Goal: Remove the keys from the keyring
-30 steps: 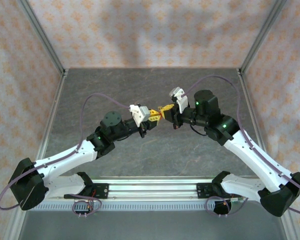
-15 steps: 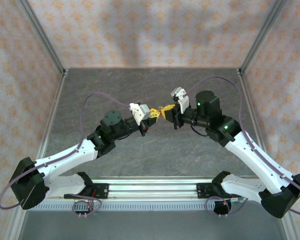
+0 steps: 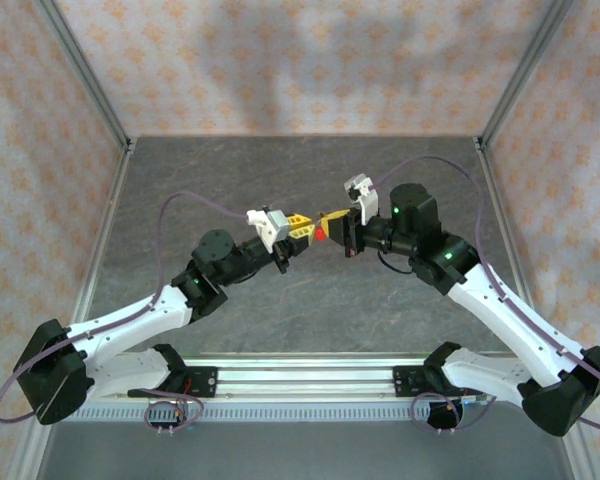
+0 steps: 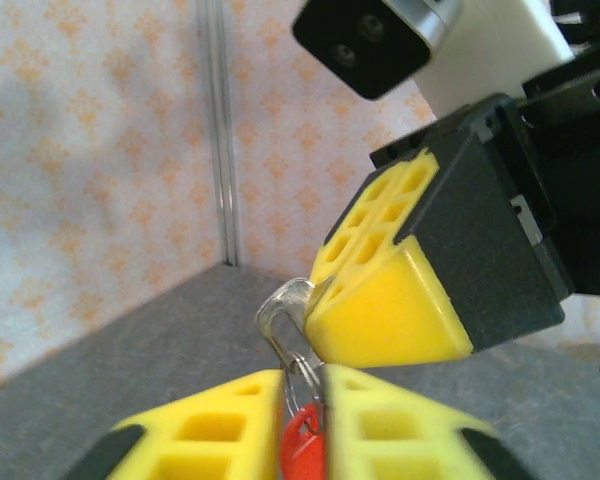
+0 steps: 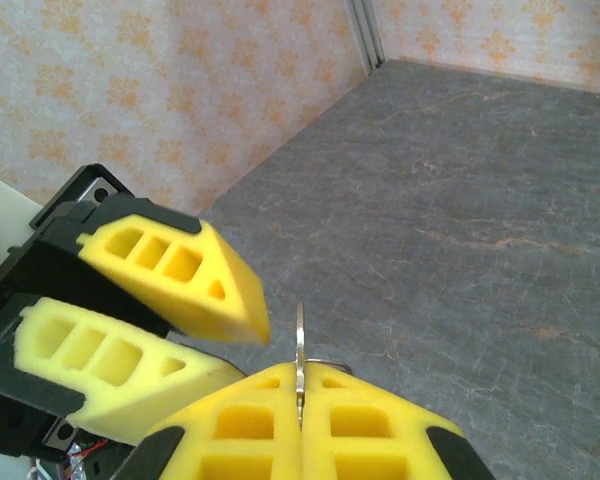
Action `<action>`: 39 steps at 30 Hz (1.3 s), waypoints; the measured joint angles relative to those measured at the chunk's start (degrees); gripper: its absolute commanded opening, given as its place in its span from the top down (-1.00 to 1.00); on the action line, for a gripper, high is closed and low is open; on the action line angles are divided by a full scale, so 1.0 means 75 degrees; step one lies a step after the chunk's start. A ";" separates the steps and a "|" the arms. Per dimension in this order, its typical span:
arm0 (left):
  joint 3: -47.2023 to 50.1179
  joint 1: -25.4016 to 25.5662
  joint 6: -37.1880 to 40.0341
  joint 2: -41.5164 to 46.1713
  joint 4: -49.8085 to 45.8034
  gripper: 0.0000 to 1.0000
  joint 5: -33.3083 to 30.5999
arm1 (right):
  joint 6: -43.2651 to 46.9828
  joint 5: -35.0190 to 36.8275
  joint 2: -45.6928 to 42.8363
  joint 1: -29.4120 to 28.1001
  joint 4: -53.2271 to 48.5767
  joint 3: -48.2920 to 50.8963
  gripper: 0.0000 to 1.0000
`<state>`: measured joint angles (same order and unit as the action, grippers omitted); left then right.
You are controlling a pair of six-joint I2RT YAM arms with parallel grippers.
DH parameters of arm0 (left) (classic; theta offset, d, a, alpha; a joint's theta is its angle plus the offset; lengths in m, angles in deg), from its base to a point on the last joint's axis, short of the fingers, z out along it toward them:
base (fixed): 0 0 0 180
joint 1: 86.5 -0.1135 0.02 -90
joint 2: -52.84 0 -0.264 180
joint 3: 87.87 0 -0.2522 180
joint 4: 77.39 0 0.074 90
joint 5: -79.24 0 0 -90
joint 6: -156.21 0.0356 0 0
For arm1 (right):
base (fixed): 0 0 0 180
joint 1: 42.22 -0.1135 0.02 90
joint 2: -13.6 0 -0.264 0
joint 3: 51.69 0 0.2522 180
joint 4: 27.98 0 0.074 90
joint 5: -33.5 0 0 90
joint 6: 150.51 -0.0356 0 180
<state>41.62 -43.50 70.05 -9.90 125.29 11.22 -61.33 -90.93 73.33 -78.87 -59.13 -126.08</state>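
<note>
Right pincer [image 5: 300, 390] clamped tight on a silver key [image 5: 299, 340], left pincer [image 4: 303, 395] cracked open
Keyring [image 4: 302, 372] and red key head [image 4: 300, 452] sit between its pads, grip unclear. Pull apart now and the ring could slip free and drop.

A: Where do the arms meet in the top view?
B: Mid-frame, over the table [image 3: 230, 170]. The left gripper [image 3: 298, 228] is just left of the right gripper [image 3: 331, 220], tips facing, with the tag [image 3: 320, 234] between them.
A: And from the left wrist?
B: The keyring [image 4: 302, 375] and tag sit in the gap between the left fingertips at bottom centre. A key [image 4: 280, 312] reaches from the ring to the right gripper, upper right.
A: Right wrist?
B: The key stands upright between the right fingers, bottom centre. The left gripper is at lower left, with the table behind.
</note>
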 measured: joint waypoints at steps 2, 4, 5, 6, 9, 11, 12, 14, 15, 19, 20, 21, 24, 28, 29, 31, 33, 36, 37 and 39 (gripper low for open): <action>0.0009 0.0003 0.0020 0.0052 -0.0038 0.41 -0.0012 | 0.0061 0.0015 0.0029 0.0000 -0.0143 -0.0064 1.00; 0.0006 0.0000 0.0055 0.0087 -0.0154 0.38 0.0000 | 0.0117 0.0015 0.0064 0.0000 -0.0274 -0.0140 1.00; 0.0000 0.0000 0.0073 0.0087 -0.0259 0.34 0.0009 | 0.0143 0.0017 0.0087 0.0000 -0.0326 -0.0178 1.00; -0.0029 0.0003 0.0090 0.0085 -0.0393 0.31 0.0012 | 0.0172 0.0017 0.0108 0.0000 -0.0370 -0.0213 1.00; -0.0204 0.0000 0.0108 0.0058 -0.0743 0.28 0.0041 | 0.0230 0.0026 0.0154 0.0000 -0.0478 -0.0277 1.00; -0.0367 0.0000 0.0128 0.0012 -0.0909 0.26 0.0076 | 0.0256 0.0050 0.0175 0.0000 -0.0539 -0.0294 1.00; -0.0428 0.0003 0.0137 -0.0017 -0.0938 0.24 0.0099 | 0.0262 0.0052 0.0189 0.0000 -0.0571 -0.0300 1.00; -0.0507 0.0000 0.0154 -0.0079 -0.0985 0.21 0.0146 | 0.0283 0.0055 0.0219 -0.0003 -0.0600 -0.0306 1.00; -0.0539 0.0003 0.0160 -0.0111 -0.1029 0.22 0.0160 | 0.0289 0.0058 0.0230 0.0000 -0.0612 -0.0306 1.00; -0.0717 0.0003 0.0175 -0.0291 -0.1320 0.35 0.0213 | 0.0291 0.0058 0.0245 -0.0003 -0.0635 -0.0306 1.00; -0.0772 0.0003 0.0204 -0.0341 -0.1376 0.39 0.0213 | 0.0291 0.0061 0.0245 0.0000 -0.0635 -0.0306 1.00; -0.0822 0.0003 0.0242 -0.0379 -0.1422 0.44 0.0216 | 0.0291 0.0079 0.0245 0.0003 -0.0632 -0.0306 1.00; -0.0909 0.0003 0.0312 -0.0425 -0.1574 0.65 0.0210 | 0.0294 0.0105 0.0245 0.0012 -0.0638 -0.0306 1.00; -0.1000 0.0000 0.0309 -0.0481 -0.1716 0.83 0.0201 | 0.0315 0.0108 0.0245 0.0012 -0.0662 -0.0306 1.00; -0.1003 0.0000 0.0321 -0.0493 -0.1731 0.89 0.0201 | 0.0315 0.0122 0.0245 0.0012 -0.0670 -0.0306 1.00; -0.1011 0.0003 0.0326 -0.0510 -0.1749 0.99 0.0204 | 0.0315 0.0152 0.0245 0.0012 -0.0694 -0.0306 1.00; -0.1011 0.0003 0.0358 -0.0519 -0.1749 1.00 0.0207 | 0.0315 0.0175 0.0245 0.0012 -0.0714 -0.0306 1.00; -0.1011 0.0003 0.0356 -0.0519 -0.1746 1.00 0.0207 | 0.0306 0.0195 0.0245 0.0012 -0.0714 -0.0306 1.00; -0.1011 0.0003 0.0356 -0.0519 -0.1740 1.00 0.0204 | 0.0286 0.0195 0.0245 0.0012 -0.0711 -0.0306 1.00; -0.1008 0.0003 0.0344 -0.0519 -0.1714 1.00 0.0189 | 0.0221 0.0201 0.0245 0.0012 -0.0705 -0.0306 1.00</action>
<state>34.06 -43.47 72.63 -13.79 112.44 12.64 -59.67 -89.42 75.16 -78.78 -64.42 -128.37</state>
